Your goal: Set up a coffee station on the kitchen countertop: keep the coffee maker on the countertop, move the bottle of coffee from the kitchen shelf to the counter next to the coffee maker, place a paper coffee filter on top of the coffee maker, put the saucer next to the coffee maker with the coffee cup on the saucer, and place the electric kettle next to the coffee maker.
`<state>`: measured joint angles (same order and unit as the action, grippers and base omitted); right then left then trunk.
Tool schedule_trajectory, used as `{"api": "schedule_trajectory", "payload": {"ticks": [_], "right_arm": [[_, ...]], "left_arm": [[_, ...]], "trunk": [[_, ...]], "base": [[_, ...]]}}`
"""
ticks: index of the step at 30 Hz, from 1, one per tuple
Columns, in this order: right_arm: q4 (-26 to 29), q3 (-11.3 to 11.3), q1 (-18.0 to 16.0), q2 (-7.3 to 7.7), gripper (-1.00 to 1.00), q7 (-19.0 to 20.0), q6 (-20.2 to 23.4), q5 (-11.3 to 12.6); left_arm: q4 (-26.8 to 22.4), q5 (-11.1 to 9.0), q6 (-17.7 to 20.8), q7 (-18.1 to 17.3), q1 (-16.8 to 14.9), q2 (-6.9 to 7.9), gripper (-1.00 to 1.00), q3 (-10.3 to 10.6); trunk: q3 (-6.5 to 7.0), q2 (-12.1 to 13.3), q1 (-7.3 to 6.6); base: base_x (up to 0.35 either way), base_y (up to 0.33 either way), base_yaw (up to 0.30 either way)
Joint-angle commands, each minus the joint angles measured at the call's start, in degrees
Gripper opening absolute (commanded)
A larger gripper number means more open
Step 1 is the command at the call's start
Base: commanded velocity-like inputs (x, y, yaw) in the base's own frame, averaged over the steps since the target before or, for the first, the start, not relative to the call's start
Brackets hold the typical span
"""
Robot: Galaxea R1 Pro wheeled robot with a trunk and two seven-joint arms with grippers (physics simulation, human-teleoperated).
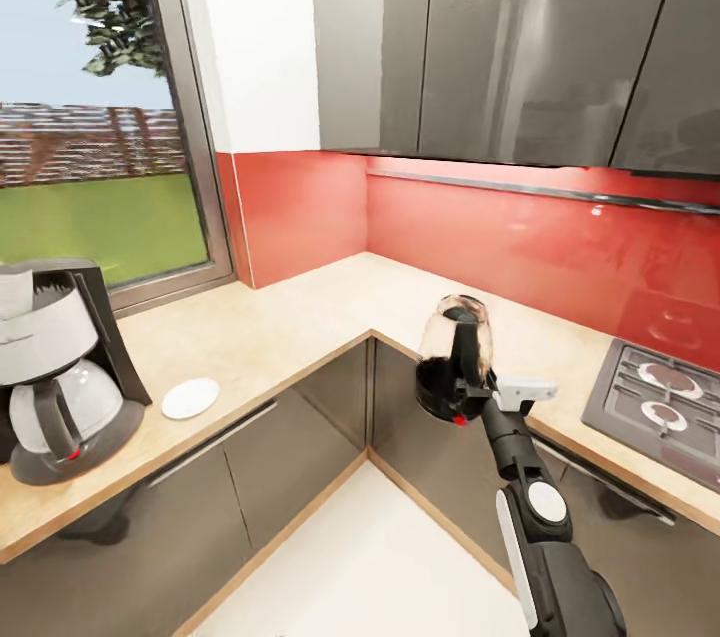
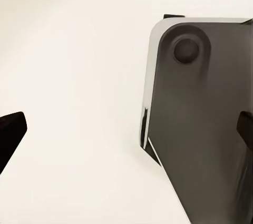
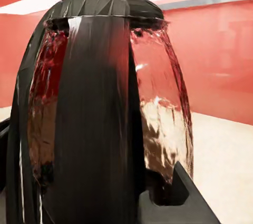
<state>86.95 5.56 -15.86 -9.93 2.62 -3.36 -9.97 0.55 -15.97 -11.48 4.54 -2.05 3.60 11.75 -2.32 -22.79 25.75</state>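
The L-shaped kitchen countertop (image 1: 290, 327) carries the coffee maker (image 1: 60, 367), the saucer (image 1: 190, 398) and a hob (image 1: 660, 407).

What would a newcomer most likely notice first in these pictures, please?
Probably the smoky glass kettle, held by its black handle in the right claw and hanging in mid-air over the floor, in front of the counter's inner corner. Next comes the glossy red wall panel behind the counter. At the left, the tall coffee maker stands on the counter with a white saucer beside it.
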Motion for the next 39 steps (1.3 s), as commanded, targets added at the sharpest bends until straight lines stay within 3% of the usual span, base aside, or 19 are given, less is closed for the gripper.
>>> {"api": "schedule_trajectory", "payload": {"ticks": [1, 39], "right_arm": [[0.05, 0.18, -0.04, -0.07, -1.0, 0.28, -0.16, -0.49], [-0.02, -0.02, -0.04, -0.07, -1.0, 0.28, -0.15, -0.49]], "left_arm": [[0.06, -0.42, -0.19, 0.12, -0.06, -0.02, 1.0, 0.48], [0.15, -0.47, -0.29, 0.12, 0.02, 0.17, 1.0, 0.47]], "trunk": [[-0.13, -0.13, 0.03], [0.3, -0.13, 0.03]], "base": [[0.0, 0.0, 0.279], [0.0, 0.0, 0.268]]}}
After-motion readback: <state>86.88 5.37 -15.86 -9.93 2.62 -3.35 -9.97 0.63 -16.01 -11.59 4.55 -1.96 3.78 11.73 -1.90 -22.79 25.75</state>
